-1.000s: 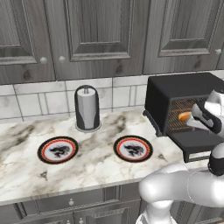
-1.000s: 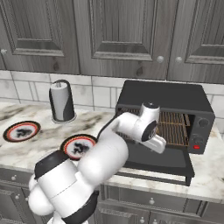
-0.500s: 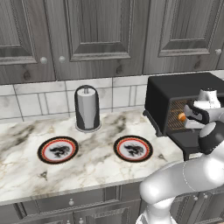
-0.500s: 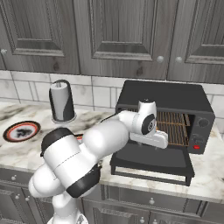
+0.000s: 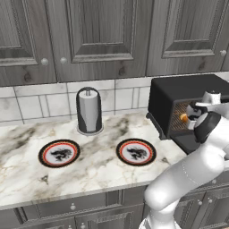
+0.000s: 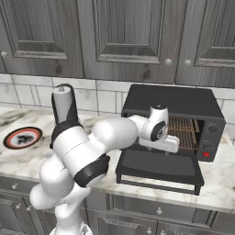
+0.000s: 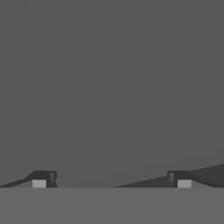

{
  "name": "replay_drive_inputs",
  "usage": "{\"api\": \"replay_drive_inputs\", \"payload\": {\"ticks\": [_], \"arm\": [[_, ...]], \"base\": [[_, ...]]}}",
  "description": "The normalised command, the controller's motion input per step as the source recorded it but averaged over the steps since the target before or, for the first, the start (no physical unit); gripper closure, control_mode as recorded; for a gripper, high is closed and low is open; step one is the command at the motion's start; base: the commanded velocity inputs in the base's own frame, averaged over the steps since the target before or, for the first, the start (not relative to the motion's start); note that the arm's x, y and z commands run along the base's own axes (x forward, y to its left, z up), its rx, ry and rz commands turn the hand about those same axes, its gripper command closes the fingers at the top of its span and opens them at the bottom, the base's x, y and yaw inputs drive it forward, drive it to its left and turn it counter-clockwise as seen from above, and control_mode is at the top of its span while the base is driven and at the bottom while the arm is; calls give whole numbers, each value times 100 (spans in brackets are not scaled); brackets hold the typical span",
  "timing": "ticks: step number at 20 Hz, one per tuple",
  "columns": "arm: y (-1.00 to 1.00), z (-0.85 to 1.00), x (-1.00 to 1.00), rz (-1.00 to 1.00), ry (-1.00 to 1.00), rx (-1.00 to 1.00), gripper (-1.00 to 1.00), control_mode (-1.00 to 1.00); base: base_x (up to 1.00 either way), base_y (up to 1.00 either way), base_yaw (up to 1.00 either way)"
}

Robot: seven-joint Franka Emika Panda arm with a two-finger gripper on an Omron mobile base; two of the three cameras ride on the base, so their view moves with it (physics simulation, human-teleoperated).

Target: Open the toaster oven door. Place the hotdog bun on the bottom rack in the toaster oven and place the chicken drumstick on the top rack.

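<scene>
**Bun and drumstick are in the open oven**

Pulling back since 1 second ago, the white arm has carried its hand (image 7: 111, 178) from the cavity to the oven mouth.

On the bench (image 5: 27, 179), the toaster oven (image 6: 176, 102) stands with the toaster oven door (image 6: 158, 164) folded flat, so step 1 is done. Its racks (image 6: 182, 133) show as wire grids, but I cannot tell top from bottom. The 2 plates (image 5: 136, 151) lie bare.

An orange-tan spot, likely the hotdog bun (image 5: 183, 117), sits at the oven opening, just beside the wrist. Judging by the bare plates, the bun and the drumstick are both in the oven.

Both fingertips (image 7: 43, 178) stand wide apart with nothing between them: released.
</scene>
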Motion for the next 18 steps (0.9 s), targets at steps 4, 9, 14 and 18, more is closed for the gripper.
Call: {"api": "replay_drive_inputs", "payload": {"ticks": [4, 9, 14, 18], "arm": [[0, -33, 0, 3, -22, 3, -100, -100], [0, -28, 6, 2, -17, 0, -100, -100], [0, 3, 26, 0, -11, 0, -100, -100], [0, 2, -2, 0, -5, 0, -100, -100]], "base": [[0, 0, 0], [0, 0, 0], [0, 0, 0], [0, 0, 0]]}}
